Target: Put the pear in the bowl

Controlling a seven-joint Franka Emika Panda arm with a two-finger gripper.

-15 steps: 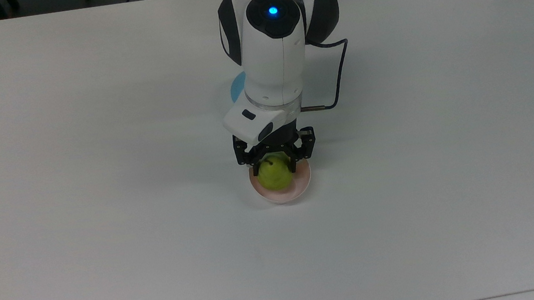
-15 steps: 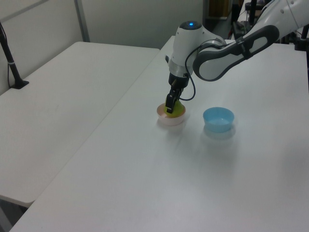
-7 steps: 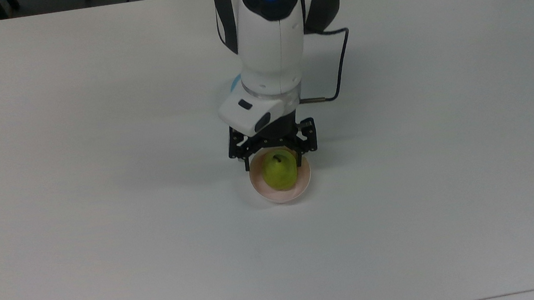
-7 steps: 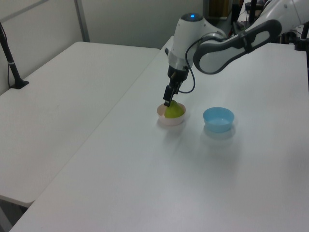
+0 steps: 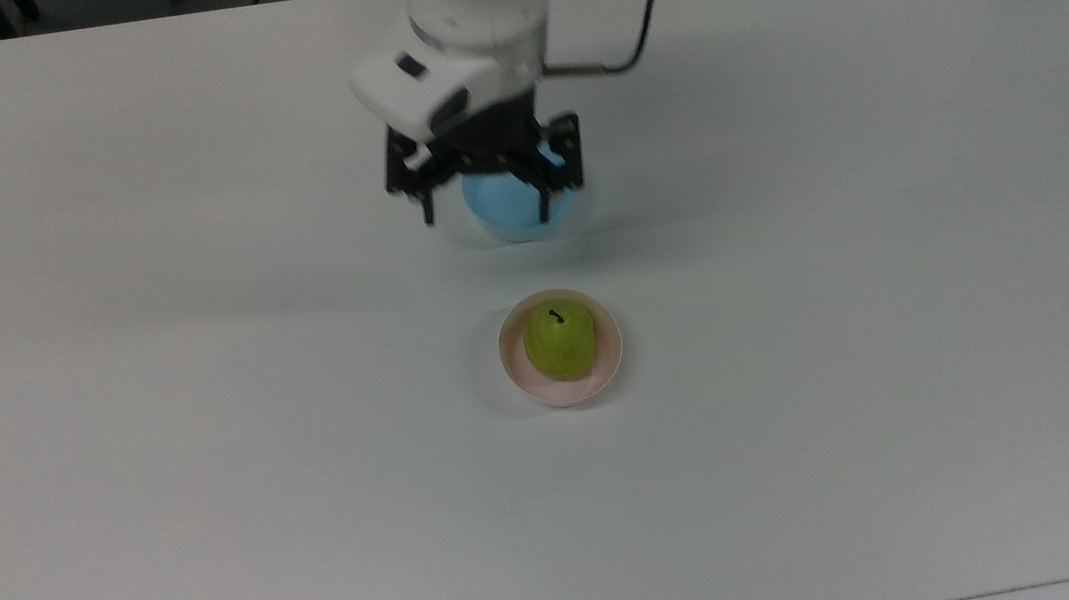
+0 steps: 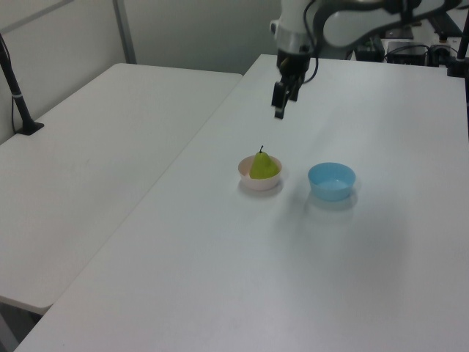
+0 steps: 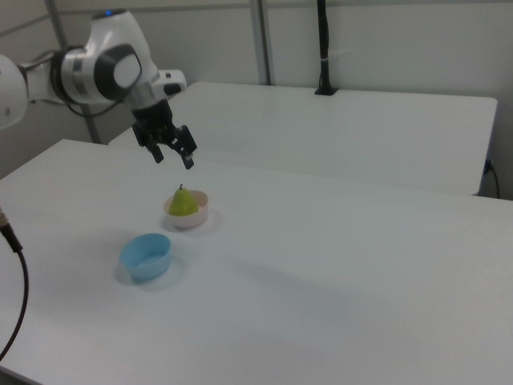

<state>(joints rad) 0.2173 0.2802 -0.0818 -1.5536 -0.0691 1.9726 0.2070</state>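
The yellow-green pear [image 5: 559,339] [image 6: 263,166] [image 7: 183,203] rests upright, stem up, inside the pale pink bowl [image 5: 607,364] [image 6: 253,182] [image 7: 197,219] near the table's middle. My gripper [image 5: 485,211] [image 6: 279,111] [image 7: 173,158] hangs open and empty well above the table, clear of the bowl. In the top view it sits over the light blue bowl; in the right view it is up and to the left of the pear.
A light blue bowl [image 5: 515,217] [image 6: 331,180] [image 7: 146,255] stands empty beside the pink one. The wide white table [image 5: 213,478] lies bare all around. A second white table [image 6: 95,132] adjoins at the left view's left. A black post [image 7: 323,48] stands at the far table's back.
The gripper let go of the pear, which stays in the pink bowl. The arm rose and pulled back toward the top view's upper edge, uncovering the blue bowl.
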